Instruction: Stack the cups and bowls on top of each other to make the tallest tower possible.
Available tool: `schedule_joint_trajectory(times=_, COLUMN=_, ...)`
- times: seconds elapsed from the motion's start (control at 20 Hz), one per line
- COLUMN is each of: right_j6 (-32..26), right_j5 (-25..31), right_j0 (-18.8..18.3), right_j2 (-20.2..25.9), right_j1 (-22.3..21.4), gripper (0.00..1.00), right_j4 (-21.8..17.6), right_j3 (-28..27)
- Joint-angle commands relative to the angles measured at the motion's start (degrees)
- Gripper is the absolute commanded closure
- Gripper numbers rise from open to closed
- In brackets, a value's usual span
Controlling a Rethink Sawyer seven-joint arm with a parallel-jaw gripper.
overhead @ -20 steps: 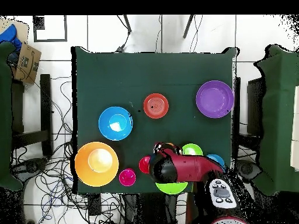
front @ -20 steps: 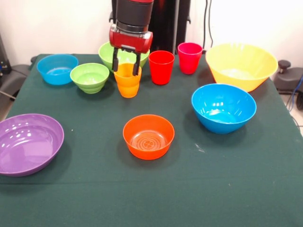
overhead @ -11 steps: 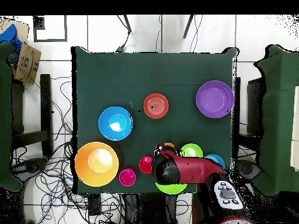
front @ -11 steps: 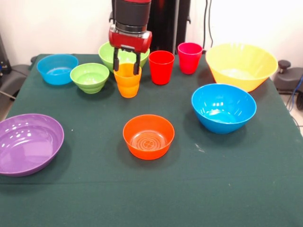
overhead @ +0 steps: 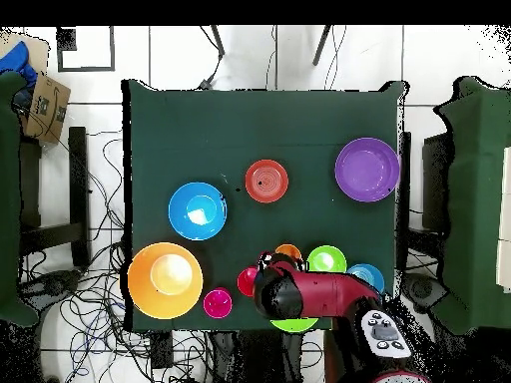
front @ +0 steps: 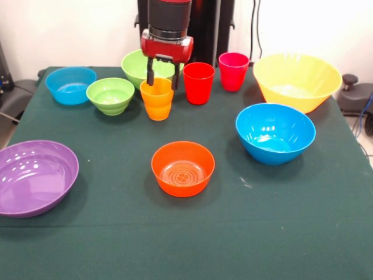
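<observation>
Front view: the red-and-black gripper (front: 162, 77) hangs over the rear of a dark green cloth-covered surface (front: 245, 233), its two black jaws spread, their tips level with and just behind the rim of a tapered yellow-orange cup (front: 157, 98) that stands upright on the cloth; whether the tips touch the cup cannot be told. Just right of it stand a plain red cup (front: 199, 82) and, farther back, a pink-magenta cup (front: 233, 70), both upright and apart. A glossy small green bowl (front: 110, 95) sits left of the yellow-orange cup, a small blue bowl (front: 70, 84) beyond that, and a larger green bowl (front: 138, 66) is partly hidden behind the gripper. Nearer the camera lie a ribbed-bottomed orange bowl (front: 183, 168), a deep blue bowl (front: 275, 133), a large yellow bowl (front: 297, 81) and a wide shallow purple bowl (front: 34, 177), its left edge cut off. Nothing is stacked. Overhead view: the arm (overhead: 329, 292) covers most of the larger green bowl (overhead: 295, 324), leaving a sliver of rim, and much of the red cup (overhead: 246, 280); only part of the small blue bowl (overhead: 367, 274) shows. The yellow-orange cup (overhead: 289, 251) peeks out beside the small green bowl (overhead: 326, 261). The jaws cannot be made out here.
</observation>
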Motion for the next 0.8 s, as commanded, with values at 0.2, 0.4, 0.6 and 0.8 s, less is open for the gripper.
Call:
schedule_joint_trajectory(times=0.2, right_j6=5.0, right_j5=3.99, right_j0=0.22, right_j2=5.78, right_j1=0.89, gripper=0.0, right_j4=2.39, right_j3=2.6)
schedule_joint_trajectory(times=0.4, right_j6=4.76, right_j5=2.62, right_j0=-0.76, right_j2=6.58, right_j1=1.43, gripper=0.0, right_j4=1.83, right_j3=2.84)
schedule_joint_trajectory(times=0.6, right_j6=4.98, right_j5=0.09, right_j0=-2.77, right_j2=8.07, right_j1=2.32, gripper=0.0, right_j4=1.12, right_j3=3.75)
schedule_joint_trajectory(times=0.8, right_j6=5.52, right_j5=-2.07, right_j0=-3.75, right_j2=8.9, right_j1=3.2, gripper=0.0, right_j4=0.68, right_j3=3.77)
